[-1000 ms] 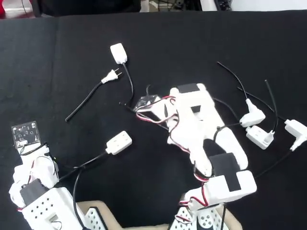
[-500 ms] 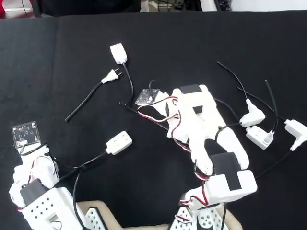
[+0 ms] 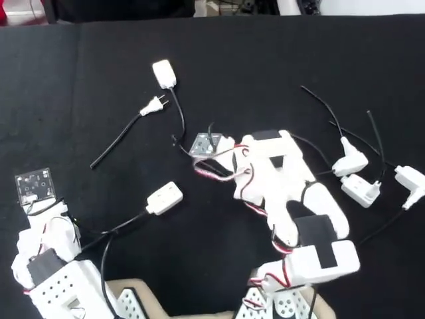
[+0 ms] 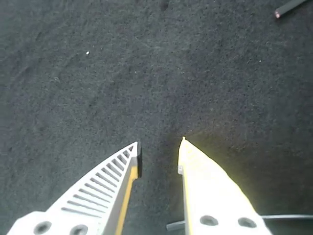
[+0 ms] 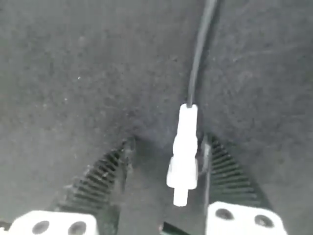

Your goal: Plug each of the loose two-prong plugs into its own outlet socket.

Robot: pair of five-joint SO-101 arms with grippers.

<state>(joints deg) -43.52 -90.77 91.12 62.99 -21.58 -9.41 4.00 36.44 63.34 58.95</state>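
Observation:
My right gripper [image 5: 166, 147] is open just above the black mat, and a small white plug [image 5: 183, 152] on a black cord lies between its fingers, close against one finger [image 5: 225, 169]. In the high view the right arm's wrist [image 3: 206, 146] sits mid-table at the end of the cord from a white outlet socket [image 3: 164, 73]. A loose two-prong plug [image 3: 154, 105] lies to the left of that cord. A second socket [image 3: 164, 197] lies nearer the left arm [image 3: 40, 232]. My left gripper [image 4: 160, 145] hangs open over bare mat.
At the right lie a white plug [image 3: 350, 161], a socket [image 3: 360, 191] and another white piece [image 3: 410, 179], with thin black cords trailing among them. A cord end [image 4: 288, 7] shows far off in the left wrist view. The black mat [image 3: 80, 66] covers the table.
The right arm's wrist has turned and settled lower over the cord end, and its upper links have shifted slightly right. The left arm has not moved.

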